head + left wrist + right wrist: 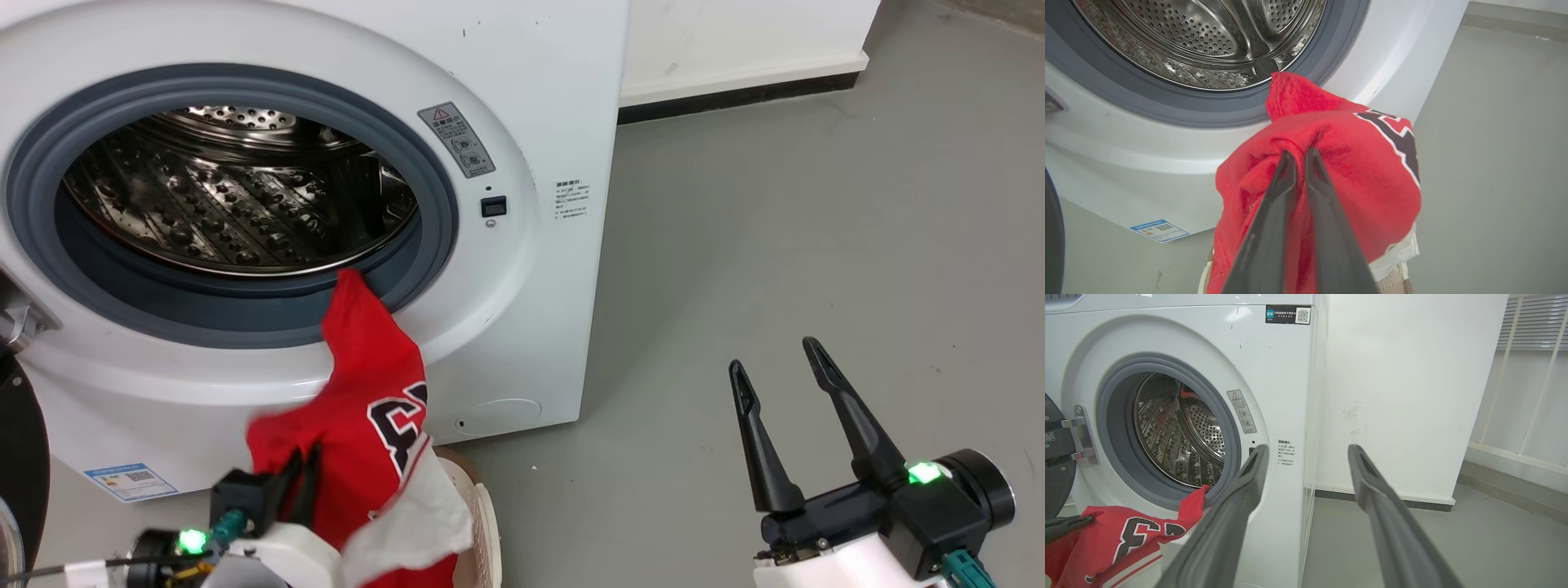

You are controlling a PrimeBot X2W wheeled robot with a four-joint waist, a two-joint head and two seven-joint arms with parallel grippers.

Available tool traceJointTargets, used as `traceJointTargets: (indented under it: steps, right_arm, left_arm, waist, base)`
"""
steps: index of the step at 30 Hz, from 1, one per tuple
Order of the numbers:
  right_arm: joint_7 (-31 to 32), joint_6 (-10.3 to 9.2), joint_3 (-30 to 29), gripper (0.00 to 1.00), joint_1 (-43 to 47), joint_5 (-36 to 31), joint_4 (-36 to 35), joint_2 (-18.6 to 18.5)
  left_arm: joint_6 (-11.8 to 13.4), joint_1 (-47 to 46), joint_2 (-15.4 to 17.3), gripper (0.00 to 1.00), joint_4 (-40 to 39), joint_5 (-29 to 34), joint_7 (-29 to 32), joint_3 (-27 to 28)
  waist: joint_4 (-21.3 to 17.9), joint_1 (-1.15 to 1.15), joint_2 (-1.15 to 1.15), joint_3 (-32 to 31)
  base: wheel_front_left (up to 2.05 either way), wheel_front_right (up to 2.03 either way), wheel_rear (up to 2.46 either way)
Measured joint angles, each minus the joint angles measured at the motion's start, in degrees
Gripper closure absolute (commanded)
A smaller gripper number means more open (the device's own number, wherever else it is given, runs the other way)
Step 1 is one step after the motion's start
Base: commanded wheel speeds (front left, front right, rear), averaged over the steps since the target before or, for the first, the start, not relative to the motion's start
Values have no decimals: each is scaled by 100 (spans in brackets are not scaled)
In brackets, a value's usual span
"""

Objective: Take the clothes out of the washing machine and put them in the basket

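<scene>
Left gripper (1299, 156) clamps the garment (363, 384), its tail on the washer (531, 90) ring; right gripper (771, 356) is spread, idle. Next, likely: pull it clear and drop it into the basket (492, 523) before the washer.

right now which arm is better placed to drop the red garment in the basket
Left. The left gripper is shut on the red garment, hanging over the basket. The right gripper is open and empty, off to the side.
</scene>
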Motion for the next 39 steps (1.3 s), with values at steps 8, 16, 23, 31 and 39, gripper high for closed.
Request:
traceJointTargets:
  steps: [8, 16, 23, 31, 39]
  right_arm:
    - [0, 0, 30, 0, -48, 0, -5, -1]
    - [0, 0, 83, 0, -474, 37, -98, -1]
    - [0, 0, 118, 0, -876, 144, -209, -2]
    - [0, 0, 130, 0, -1242, 253, -319, -2]
    - [0, 0, 71, 0, -1540, 334, -444, -2]
  left_arm:
    - [-148, 79, -226, 100, 595, -115, -36, -120]
    - [-345, -374, -390, 100, 1695, -208, -110, -104]
    - [-587, -895, -599, 100, 2850, -312, -135, -92]
    - [-838, -1525, -765, 100, 4110, -410, -109, -91]
    - [-837, -2227, -842, 100, 4807, -393, -55, -154]
  waist:
    - [-113, 1, 0, 178]
    - [-299, 1, 0, 720]
    - [-481, 2, 0, 1369]
    - [-631, 2, 0, 2095]
    - [-677, 2, 0, 2812]
  base:
    - [0, 0, 0]
    - [0, 0, 0]
    - [0, 0, 0]
    - [0, 0, 0]
    - [0, 0, 0]
